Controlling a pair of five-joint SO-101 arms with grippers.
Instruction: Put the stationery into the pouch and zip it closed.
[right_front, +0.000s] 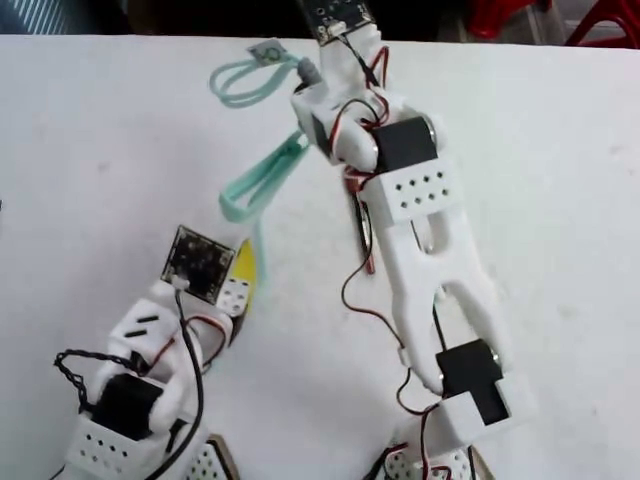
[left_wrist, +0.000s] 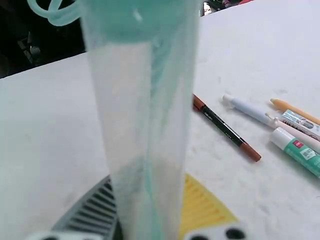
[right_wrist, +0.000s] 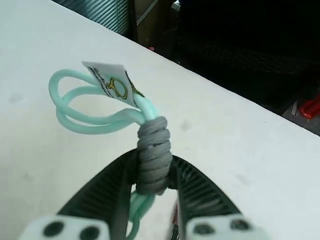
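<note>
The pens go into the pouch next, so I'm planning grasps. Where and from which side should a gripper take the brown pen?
Probably mid-barrel on the brown pen, coming straight down with jaws across it. It lies flat on the table, so only its top is open, and its middle has bare table either side, apart from the white pen.

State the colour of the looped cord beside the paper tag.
The cord is pale mint green; the right wrist view shows it best.

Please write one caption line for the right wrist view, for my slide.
Right gripper pinches the grey knot of a mint loop bearing a paper tag.
</note>
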